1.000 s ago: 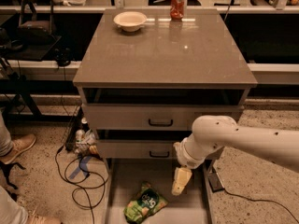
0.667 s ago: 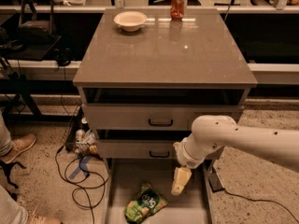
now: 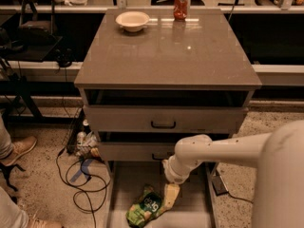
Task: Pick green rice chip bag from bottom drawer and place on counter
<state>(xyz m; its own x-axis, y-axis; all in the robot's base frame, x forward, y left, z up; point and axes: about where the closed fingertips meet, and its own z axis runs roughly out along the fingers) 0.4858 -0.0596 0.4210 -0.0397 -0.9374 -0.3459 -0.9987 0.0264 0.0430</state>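
Entry: green rice chip bag (image 3: 148, 207) is left lying in bottom drawer (image 3: 124, 184) at 6 o'clock; gripper (image 3: 171, 194) is brought closer, to the bag's 2 o'clock edge; its opening cannot be told; a grasp is judged imminent.

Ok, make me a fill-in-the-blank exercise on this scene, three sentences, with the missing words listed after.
1. The ____ rice chip bag lies in the bottom drawer.
2. The gripper hangs low over that drawer, at the bag's ____ edge as the camera sees it.
3. On the counter, the white bowl stands to the ____ of the red soda can as the camera sees it.

Missing words: green; right; left.
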